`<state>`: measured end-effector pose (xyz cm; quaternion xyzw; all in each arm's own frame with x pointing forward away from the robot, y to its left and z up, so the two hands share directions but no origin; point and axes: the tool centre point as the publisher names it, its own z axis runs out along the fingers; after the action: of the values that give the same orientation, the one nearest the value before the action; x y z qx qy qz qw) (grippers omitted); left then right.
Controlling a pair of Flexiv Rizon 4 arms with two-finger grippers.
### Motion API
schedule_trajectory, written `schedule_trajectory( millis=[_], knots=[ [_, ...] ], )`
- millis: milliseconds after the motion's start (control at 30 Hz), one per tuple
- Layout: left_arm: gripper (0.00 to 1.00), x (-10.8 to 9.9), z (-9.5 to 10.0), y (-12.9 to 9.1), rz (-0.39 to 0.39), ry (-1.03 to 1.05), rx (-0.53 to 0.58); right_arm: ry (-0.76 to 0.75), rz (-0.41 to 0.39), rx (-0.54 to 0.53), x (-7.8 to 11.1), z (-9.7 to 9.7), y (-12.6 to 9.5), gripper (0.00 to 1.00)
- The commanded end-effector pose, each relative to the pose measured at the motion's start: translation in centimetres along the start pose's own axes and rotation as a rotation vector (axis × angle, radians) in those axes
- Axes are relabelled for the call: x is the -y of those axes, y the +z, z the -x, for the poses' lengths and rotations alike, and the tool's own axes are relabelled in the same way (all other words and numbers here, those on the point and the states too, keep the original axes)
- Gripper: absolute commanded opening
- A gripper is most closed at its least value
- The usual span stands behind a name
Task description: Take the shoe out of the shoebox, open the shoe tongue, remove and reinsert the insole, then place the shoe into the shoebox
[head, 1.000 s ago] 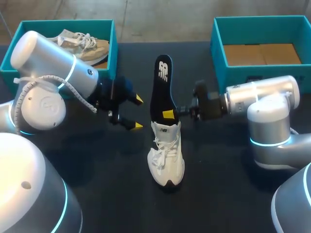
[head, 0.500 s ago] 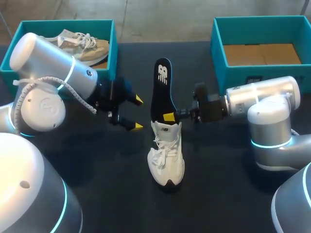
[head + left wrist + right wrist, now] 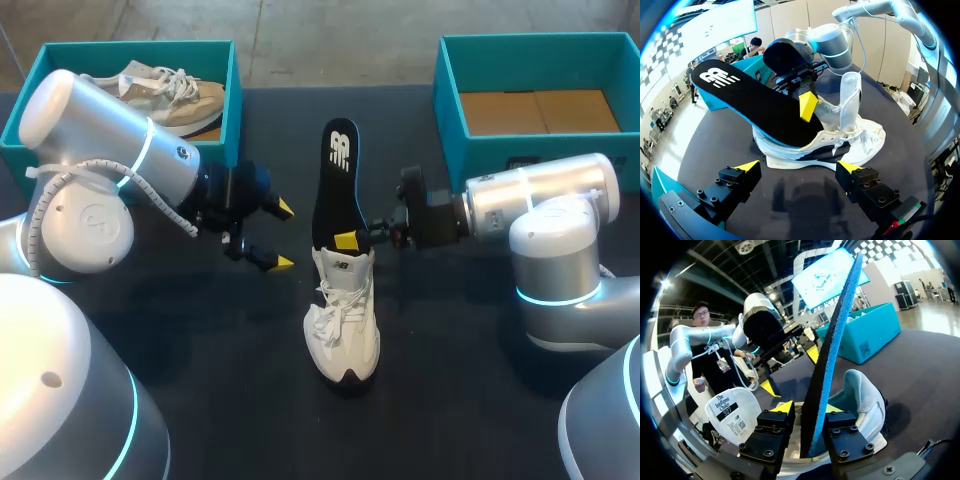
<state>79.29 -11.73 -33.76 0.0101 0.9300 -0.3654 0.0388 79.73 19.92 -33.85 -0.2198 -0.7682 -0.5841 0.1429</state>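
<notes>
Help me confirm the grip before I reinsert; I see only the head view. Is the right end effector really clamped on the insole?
Observer: Yes. In the right wrist view the insole stands on edge between the right end effector's fingers, both pressing its faces.
Operator: Is the tongue out of the way?
Observer: The left wrist view shows the tongue of the shoe standing upright, on the toe side of the insole.
</notes>
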Motion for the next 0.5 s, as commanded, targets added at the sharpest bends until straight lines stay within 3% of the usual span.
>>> schedule_trajectory(
  millis=[33, 500],
  knots=[
    [1.0, -0.1, -0.2, 0.0, 0.0, 0.001, 0.0, -0.007, -0.006, 0.01, -0.5, -0.2, 0.0, 0.31],
    [1.0, -0.1, -0.3, 0.0, -0.004, 0.0, -0.004, -0.051, -0.022, -0.01, -2.5, 0.2, 0.1, 0.27]
  ],
)
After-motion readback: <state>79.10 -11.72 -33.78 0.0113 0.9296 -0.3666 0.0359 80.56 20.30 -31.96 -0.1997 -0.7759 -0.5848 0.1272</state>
